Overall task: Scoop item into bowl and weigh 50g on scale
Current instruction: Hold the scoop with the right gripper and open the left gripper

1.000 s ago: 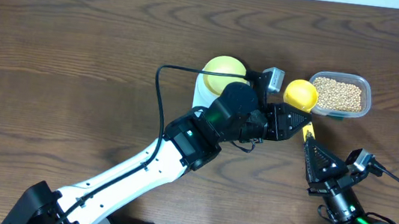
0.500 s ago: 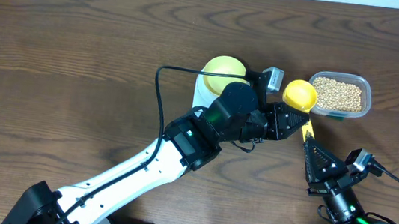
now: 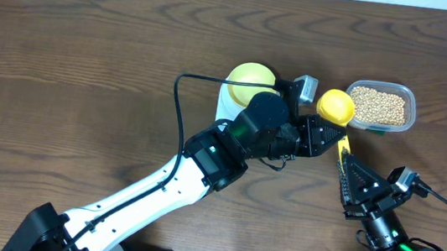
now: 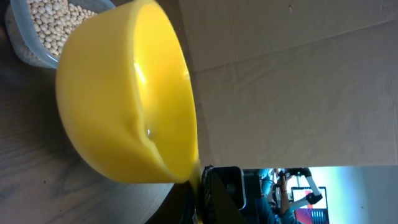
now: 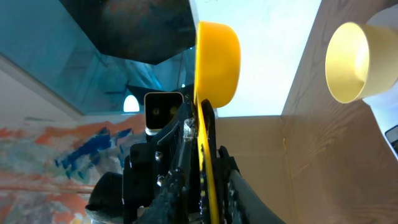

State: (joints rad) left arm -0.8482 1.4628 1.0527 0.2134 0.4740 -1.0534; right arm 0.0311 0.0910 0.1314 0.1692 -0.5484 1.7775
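One glossy round yellow scoop (image 3: 335,106), tight in L gripper (image 3: 333,138); R gripper (image 3: 346,162) unclear (handle betw. jaws)

Even light is falling from above on the table (image 3: 87,59), leaving faint shadows. In the left wrist view the scoop (image 4: 124,99) is showing soft glare streaks. In the right wrist view white backlight is blowing out, and the bowl (image 5: 351,62) is glowing.
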